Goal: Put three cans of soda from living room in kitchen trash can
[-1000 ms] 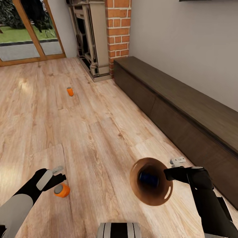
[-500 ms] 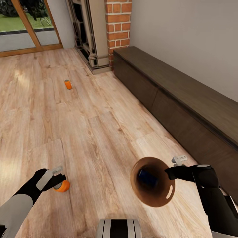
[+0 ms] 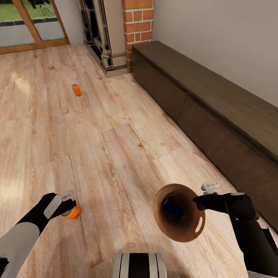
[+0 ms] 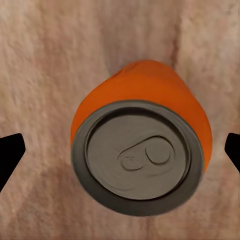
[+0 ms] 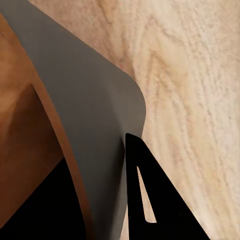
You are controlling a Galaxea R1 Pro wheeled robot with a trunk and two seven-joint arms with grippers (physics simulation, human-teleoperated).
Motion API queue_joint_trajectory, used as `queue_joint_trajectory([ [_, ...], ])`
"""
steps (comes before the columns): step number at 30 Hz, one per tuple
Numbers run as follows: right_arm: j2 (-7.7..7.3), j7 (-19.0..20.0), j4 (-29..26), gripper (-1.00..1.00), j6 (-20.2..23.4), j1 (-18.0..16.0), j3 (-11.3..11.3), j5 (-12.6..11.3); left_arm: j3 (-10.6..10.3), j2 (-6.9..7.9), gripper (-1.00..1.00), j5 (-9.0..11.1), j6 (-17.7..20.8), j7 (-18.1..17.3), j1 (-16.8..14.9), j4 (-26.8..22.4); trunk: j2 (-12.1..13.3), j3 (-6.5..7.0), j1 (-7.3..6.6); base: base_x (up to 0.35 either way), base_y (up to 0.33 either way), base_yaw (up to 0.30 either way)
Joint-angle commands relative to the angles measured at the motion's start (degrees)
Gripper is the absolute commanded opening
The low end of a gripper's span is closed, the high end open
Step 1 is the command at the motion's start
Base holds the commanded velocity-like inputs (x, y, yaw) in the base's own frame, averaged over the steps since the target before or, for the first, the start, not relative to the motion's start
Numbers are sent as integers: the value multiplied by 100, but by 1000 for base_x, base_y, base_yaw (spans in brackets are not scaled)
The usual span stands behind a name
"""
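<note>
Soda cans: we are carrying the trash can (image 3: 181,227), blue can (image 3: 173,207) inside, in our right gripper (image 3: 199,201) while our open left gripper (image 3: 66,204) is straddling, apparently ungripped, an orange can (image 4: 142,135), the other orange can (image 3: 76,90) lying far off.

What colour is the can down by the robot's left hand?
Bright orange, with a dull grey top: the can of soda, clearest in the left wrist view.

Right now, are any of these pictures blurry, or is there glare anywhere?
Head view: sharp, with pale sunlit glare on the wood floor at left. Left wrist view: the close orange can looks soft and bulged. Right wrist view: the bin wall is a smooth, featureless grey band.
</note>
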Motion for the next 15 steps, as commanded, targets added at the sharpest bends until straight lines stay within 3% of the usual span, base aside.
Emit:
queue_joint_trajectory([
  [1,0,13,-1,-100,41,-1,2,-104,0,1,100,0,0,0,0,0,-2,-22,2,0,0,0],
  [5,0,13,-1,-100,41,-1,2,-104,-6,-15,100,-1,-9,1,3,-7,-7,-111,12,0,0,0],
  [14,0,13,-2,-100,41,7,2,-104,-24,-67,100,-8,-29,21,25,-51,-7,-111,12,0,0,0],
  [15,0,13,-3,-100,41,7,2,-104,-25,-68,-100,-7,-30,18,25,-52,-7,-111,12,0,0,0],
])
